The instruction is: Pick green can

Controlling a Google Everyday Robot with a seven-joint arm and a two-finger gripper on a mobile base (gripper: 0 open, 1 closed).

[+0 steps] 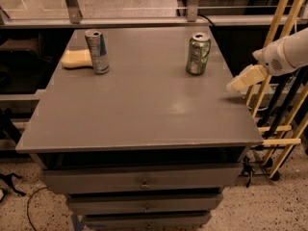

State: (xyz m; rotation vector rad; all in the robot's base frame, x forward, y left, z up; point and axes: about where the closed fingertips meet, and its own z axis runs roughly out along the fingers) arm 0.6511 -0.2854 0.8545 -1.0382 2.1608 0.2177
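Note:
The green can [198, 53] stands upright near the far right corner of the grey table [139, 109]. It has pale mottled markings and a silver top with a pull tab. My gripper [245, 78] comes in from the right on a white arm. It hangs over the table's right edge, to the right of the can and a little nearer the front, apart from it. It holds nothing.
A taller, slim blue-and-silver can [97, 51] stands at the far left, with a yellow sponge [76, 58] beside it. Wooden rails [276, 81] stand close to the table's right side. Drawers [144, 179] sit below the tabletop.

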